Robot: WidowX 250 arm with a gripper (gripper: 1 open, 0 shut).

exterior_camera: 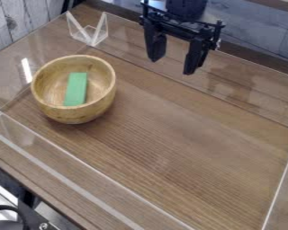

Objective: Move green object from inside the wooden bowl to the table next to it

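Note:
A small flat green object (76,89) lies inside the wooden bowl (73,87), in its hollow at the left of the table (183,135). The bowl is round, light tan, with a thick rim. My gripper (173,56) hangs high over the back of the table, well to the right of the bowl and apart from it. Its two dark fingers (193,56) point down and stand wide apart, with nothing between them.
Clear acrylic walls (134,193) edge the tabletop at the front, left and back. A clear folded stand (86,30) sits at the back left corner, behind the bowl. Bare wood-grain surface stretches to the right of the bowl.

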